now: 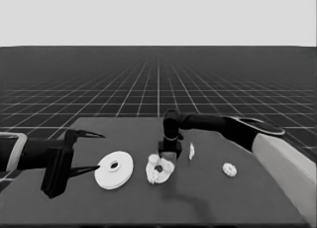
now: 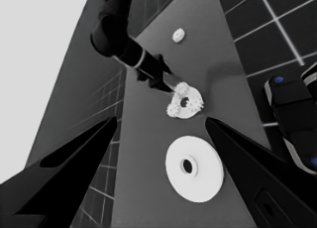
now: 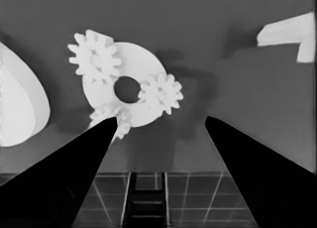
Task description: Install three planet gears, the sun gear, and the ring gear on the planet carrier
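Note:
The planet carrier, the smaller round part [image 1: 153, 164] [image 3: 136, 59], lies at the table's middle with three planet gears on it [image 3: 95, 57] [image 3: 161, 93] [image 3: 120, 120]; one is partly hidden by a finger. My right gripper [image 1: 169, 156] [image 3: 161, 120] hovers just behind and above it, open, holding nothing. A fourth small gear [image 1: 229, 169] [image 2: 178, 34] lies alone to the right. The ring gear, the larger round part [image 1: 114, 169] [image 2: 194, 168], lies flat left of the carrier. My left gripper [image 1: 99, 151] [image 2: 161, 120] waits open at the table's left end, beside the ring gear, not holding it.
A thin white piece [image 1: 191, 151] [image 3: 290, 34] lies just right of the right gripper. The right arm [image 2: 124, 44] reaches in over the table's right half. Dark machinery with blue lights [image 2: 292, 114] sits past the table's edge in the left wrist view.

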{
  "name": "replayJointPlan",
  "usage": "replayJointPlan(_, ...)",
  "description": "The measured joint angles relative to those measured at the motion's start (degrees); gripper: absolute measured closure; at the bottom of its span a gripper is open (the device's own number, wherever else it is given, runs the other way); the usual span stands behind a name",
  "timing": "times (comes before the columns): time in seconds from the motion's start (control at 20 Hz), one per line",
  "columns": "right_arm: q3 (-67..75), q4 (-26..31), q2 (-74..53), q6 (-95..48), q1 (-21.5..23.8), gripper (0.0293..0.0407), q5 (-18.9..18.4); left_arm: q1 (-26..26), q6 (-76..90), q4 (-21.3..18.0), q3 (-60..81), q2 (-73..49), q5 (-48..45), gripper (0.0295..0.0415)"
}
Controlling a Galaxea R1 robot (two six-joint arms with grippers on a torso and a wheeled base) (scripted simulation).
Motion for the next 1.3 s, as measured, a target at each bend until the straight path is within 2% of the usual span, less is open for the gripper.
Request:
replayJointPlan(0.1, 0.0, 0.1, 0.0, 0.0, 0.1, 0.0315, 0.0, 0.0, 0.0, 0.0, 0.0, 0.0, 0.0, 0.0326)
replayJointPlan(0.15, 16.9, 0.7, -13.4, -4.0, 0.5, 0.0314, 0.7, 0.0, 0.0, 0.0, 0.0, 0.0, 0.0, 0.0326)
replayJointPlan(0.2, 21.7, 1.4, -29.5, -11.5, 0.8, 0.0315, 1.8, 0.0, 0.0, 0.0, 0.0, 0.0, 0.0, 0.0326)
replayJointPlan(0.3, 15.3, 2.8, -40.6, -25.7, 1.2, 0.0315, 3.6, 0.0, 0.0, 0.0, 0.0, 0.0, 0.0, 0.0326)
replayJointPlan(0.4, 10.8, 3.4, -42.3, -31.4, 1.3, 0.0315, 4.2, 0.0, 0.0, 0.0, 0.0, 0.0, 0.0, 0.0326)
replayJointPlan(0.6, 8.4, 3.8, -42.6, -34.1, 1.3, 0.0315, 4.4, 0.0, 0.0, 0.0, 0.0, 0.0, 0.0, 0.0326)
replayJointPlan(0.65, 6.4, 0.4, -41.6, -34.8, -3.3, 0.0315, 8.1, 0.0, 0.0, 0.0, 0.0, 0.0, 0.0, 0.0326)
replayJointPlan(0.75, 3.1, -2.3, -39.9, -35.7, -8.2, 0.0315, 11.7, 0.0, 0.0, 0.0, 0.0, 0.0, 0.0, 0.0326)
replayJointPlan(1.1, 0.8, -3.5, -38.7, -36.4, -10.4, 0.0315, 13.6, 0.0, 0.0, 0.0, 0.0, 0.0, 0.0, 0.0326)
replayJointPlan(1.2, 0.7, -3.5, -38.6, -36.4, -10.4, 0.0386, 13.7, 0.0, 0.0, 0.0, 0.0, 0.0, 0.0, 0.0326)
replayJointPlan(1.3, 0.7, -3.5, -38.6, -36.4, -10.4, 0.039, 13.7, 0.0, 0.0, 0.0, 0.0, 0.0, 0.0, 0.0326)
